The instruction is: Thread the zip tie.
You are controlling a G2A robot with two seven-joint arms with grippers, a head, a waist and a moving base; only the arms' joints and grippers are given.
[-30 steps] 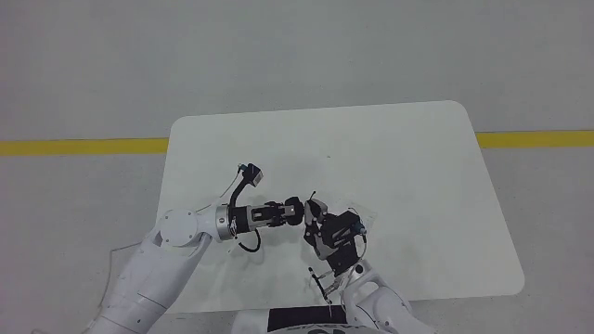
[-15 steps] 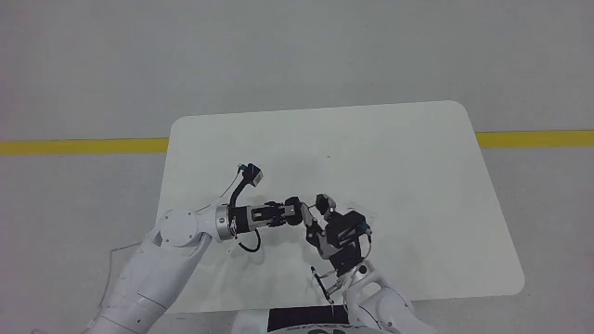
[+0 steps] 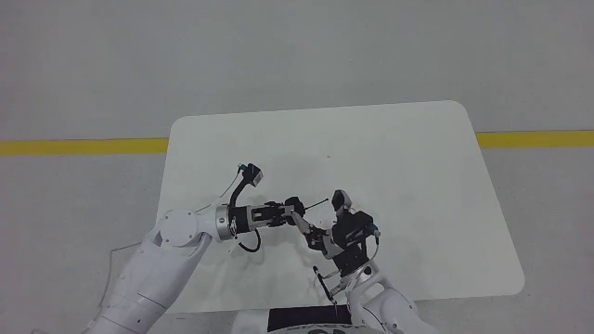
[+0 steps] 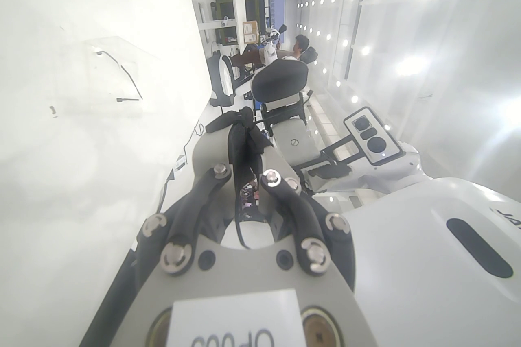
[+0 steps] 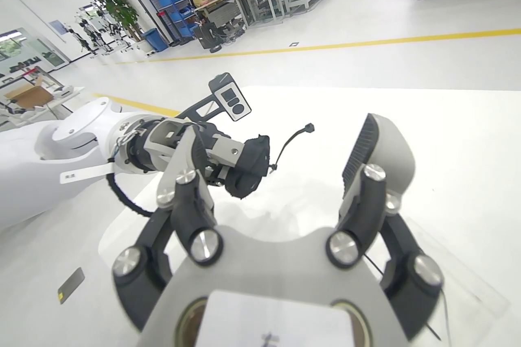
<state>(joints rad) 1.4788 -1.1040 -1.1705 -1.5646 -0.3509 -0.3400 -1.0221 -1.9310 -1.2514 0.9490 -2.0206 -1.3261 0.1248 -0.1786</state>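
My left gripper is shut on a black zip tie over the near middle of the white table. In the right wrist view the left gripper pinches the zip tie between black padded fingers, and the strip curves up to its square head. My right gripper hangs just to the right of it, open, holding nothing and not touching the tie. In the left wrist view the left gripper's padded tips are pressed together.
A clear plastic sheet lies flat on the table beyond the left gripper with another thin black tie on it. The sheet's edge also lies under the right gripper. The far and right parts of the table are bare.
The right gripper has opened and drawn back to the right, away from the left gripper. The zip tie stays in the left gripper, its free end now sticking out.
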